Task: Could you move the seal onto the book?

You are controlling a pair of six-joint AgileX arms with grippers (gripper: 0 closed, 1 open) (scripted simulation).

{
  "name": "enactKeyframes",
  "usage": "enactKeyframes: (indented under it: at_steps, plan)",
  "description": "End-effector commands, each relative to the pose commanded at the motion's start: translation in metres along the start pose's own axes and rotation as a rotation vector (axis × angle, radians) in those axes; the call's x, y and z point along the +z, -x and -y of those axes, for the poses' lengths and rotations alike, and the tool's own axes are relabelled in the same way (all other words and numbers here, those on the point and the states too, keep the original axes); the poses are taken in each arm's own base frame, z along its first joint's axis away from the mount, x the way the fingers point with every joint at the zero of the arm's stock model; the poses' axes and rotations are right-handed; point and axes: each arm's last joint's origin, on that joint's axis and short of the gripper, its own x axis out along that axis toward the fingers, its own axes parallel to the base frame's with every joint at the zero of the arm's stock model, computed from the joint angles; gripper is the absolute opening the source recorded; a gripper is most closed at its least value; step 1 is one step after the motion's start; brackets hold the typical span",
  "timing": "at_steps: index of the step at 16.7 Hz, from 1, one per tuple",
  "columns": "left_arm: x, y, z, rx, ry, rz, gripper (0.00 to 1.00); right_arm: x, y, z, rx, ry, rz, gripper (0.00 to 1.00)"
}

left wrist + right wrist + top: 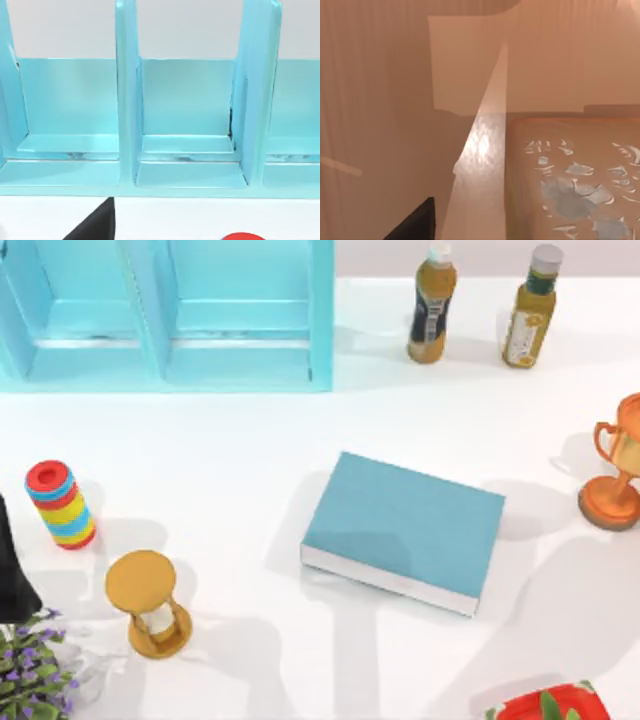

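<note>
The book [405,525] lies flat mid-table, teal cover up, white page edges toward the near side; the shelf [240,360] stands well behind it at the far left, two bottles [432,305] at the far right, a trophy [612,480] at the right edge, an hourglass [148,602] and ring stack [60,505] to the left. The left gripper [95,226] shows as a dark wedge facing the shelf's [187,150] compartments; whether it is apart or together I cannot tell. The right gripper [415,222] is likewise a dark wedge, state untellable; close before it sits a tan-brown face with a pale flecked mark, seemingly the seal [570,180]; its place on the table I cannot tell.
</note>
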Motion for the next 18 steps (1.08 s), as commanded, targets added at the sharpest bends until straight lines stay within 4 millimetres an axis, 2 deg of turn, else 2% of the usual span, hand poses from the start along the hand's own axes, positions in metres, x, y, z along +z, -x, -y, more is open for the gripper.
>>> enactKeyframes:
  at_steps: [2, 15, 18]
  plan:
    - [0.0000, 0.0000, 0.0000, 0.000, 0.000, 0.000, 1.00, 0.0000, 0.0000, 0.0000, 0.000, 0.000, 0.000, 1.00]
    - [0.0000, 0.0000, 0.0000, 0.000, 0.000, 0.000, 1.00, 0.0000, 0.0000, 0.0000, 0.000, 0.000, 0.000, 0.02]
    - [0.0000, 0.0000, 0.0000, 0.000, 0.000, 0.000, 1.00, 0.0000, 0.0000, 0.0000, 0.000, 0.000, 0.000, 0.00]
